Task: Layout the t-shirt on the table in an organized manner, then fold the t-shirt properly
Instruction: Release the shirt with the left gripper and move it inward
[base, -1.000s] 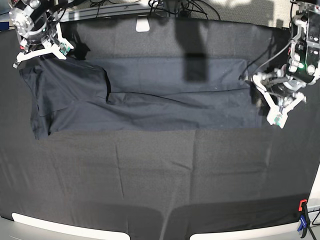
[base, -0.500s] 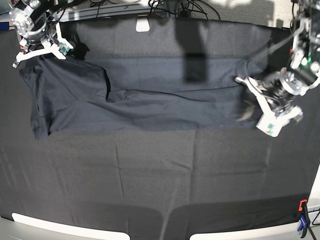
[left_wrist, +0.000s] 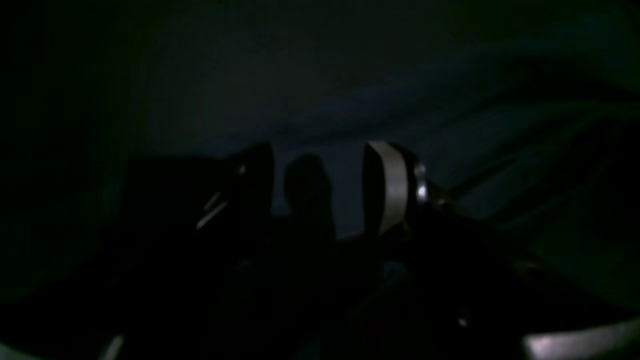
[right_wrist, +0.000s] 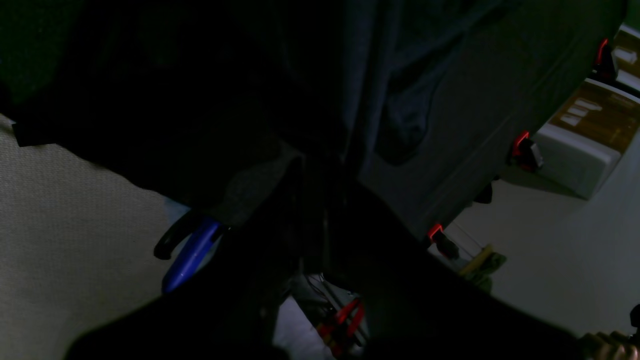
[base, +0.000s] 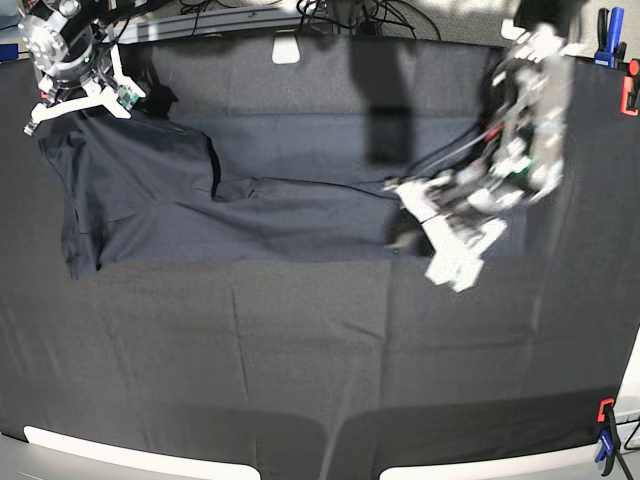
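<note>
T-shirt (base: 250, 195) spread lengthwise across far half of table (base: 300, 350), dark navy on black cloth. Right gripper (base: 80, 100) at far corner, jaws closed, tips at shirt's edge there; cloth pinched or not, cannot tell. Left gripper (base: 440, 225) blurred, over shirt's opposite end; fingers (left_wrist: 392, 187) spread, nothing seen between them, cloth just beyond.

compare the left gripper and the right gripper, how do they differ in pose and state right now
The white left gripper hangs over one end of the dark navy-grey cotton t-shirt, blurred with motion; the white right gripper is sharp, at the shirt's far corner.
The left gripper's fingers stand apart with nothing between them; the right gripper is shut, and its own view is too dark to show whether it pinches cloth.
Both are above the black cloth table.
</note>
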